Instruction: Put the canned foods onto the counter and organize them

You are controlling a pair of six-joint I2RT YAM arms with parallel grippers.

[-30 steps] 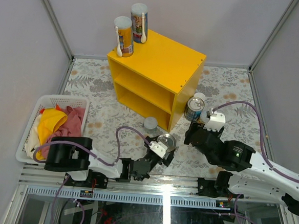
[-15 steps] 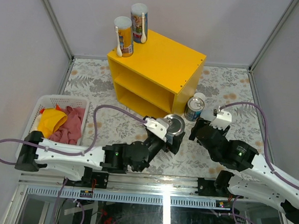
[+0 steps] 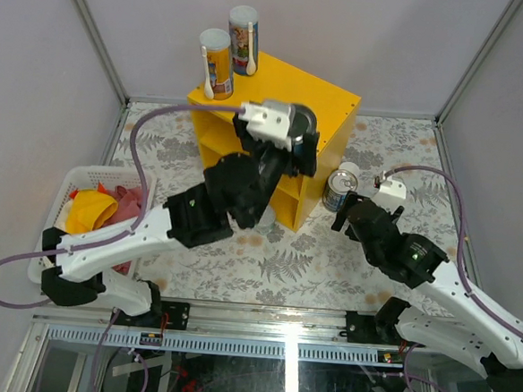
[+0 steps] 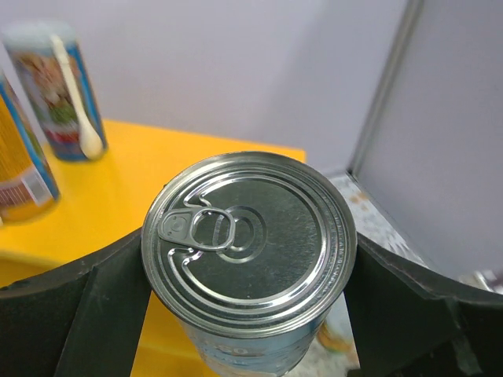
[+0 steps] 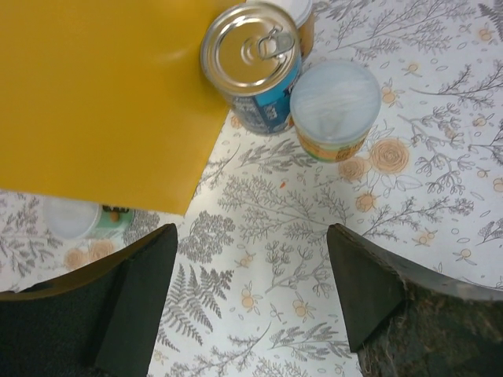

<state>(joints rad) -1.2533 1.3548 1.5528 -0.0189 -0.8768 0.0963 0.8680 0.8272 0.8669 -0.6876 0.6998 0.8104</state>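
My left gripper [image 3: 300,129] is shut on a wide steel pull-tab can [image 4: 247,236] and holds it upright above the right part of the yellow counter's top [image 3: 327,97]. Two tall tubes [image 3: 216,63] [image 3: 243,39] stand at the counter's back left corner; they also show in the left wrist view [image 4: 67,94]. My right gripper [image 5: 251,290] is open and empty, low over the floral table. Just beyond it stand a blue-labelled steel can [image 5: 251,67] and a short pale-lidded can [image 5: 334,110], next to the counter's right side. Another pale-lidded can [image 5: 75,218] sits by the counter's front corner.
A white laundry basket [image 3: 50,235] with red and yellow cloths stands at the left. Grey walls close in the table at the back and both sides. A third white-lidded can [image 5: 299,12] peeks out behind the blue-labelled one.
My left arm has lifted the steel can from the table's front up and back to above the counter's top. My right gripper has barely shifted, staying open.
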